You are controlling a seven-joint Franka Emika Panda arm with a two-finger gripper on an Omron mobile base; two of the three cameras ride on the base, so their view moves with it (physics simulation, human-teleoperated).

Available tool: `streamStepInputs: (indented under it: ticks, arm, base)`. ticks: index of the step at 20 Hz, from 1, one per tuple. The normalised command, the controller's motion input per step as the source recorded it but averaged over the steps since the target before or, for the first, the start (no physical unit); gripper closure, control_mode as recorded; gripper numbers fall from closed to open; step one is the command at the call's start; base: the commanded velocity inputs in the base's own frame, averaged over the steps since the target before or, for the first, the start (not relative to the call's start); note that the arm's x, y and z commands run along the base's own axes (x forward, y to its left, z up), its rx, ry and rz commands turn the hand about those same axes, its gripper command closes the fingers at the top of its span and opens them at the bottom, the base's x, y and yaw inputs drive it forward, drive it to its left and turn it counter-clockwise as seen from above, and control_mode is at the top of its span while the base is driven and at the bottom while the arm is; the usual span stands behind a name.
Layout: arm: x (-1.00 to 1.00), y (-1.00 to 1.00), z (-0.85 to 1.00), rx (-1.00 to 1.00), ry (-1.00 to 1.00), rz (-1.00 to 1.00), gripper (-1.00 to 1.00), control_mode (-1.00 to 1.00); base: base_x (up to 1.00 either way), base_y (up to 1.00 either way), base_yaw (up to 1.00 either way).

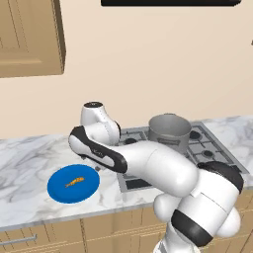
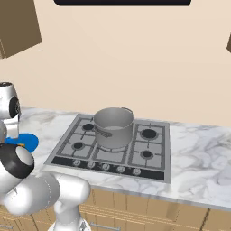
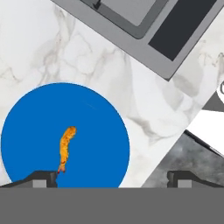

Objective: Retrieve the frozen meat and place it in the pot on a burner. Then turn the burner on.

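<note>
One thin frozen meat lies flat on your blue plate; your jaws stand apart, off-centre, and may skid it aside.

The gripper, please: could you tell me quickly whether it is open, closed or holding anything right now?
Gripper: open and holding nothing, above the blue plate, with the frozen meat lying on the plate near one fingertip.
</note>
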Motion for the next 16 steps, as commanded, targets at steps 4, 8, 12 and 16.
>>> streamStepInputs:
  ticks: [4, 8, 12, 16]
  arm:
    - [0.02, 0.20, -0.09, 0.00, 0.00, 0.08, -1.00, -1.00]
    - [0.03, 0.01, -0.08, 0.00, 0.00, 0.02, -1.00, -1.00]
    - [0.23, 0.06, -0.04, -0.02, -0.03, 0.00, -1.00, -1.00]
    - [0.18, 0.10, -0.02, 0.00, 0.00, 0.00, -1.00, -1.00]
  base:
    - [0.00, 0.00, 0.00]
    - [0.00, 0.00, 0.00]
    - [0.00, 0.00, 0.00]
    - [0.00, 0.00, 0.00]
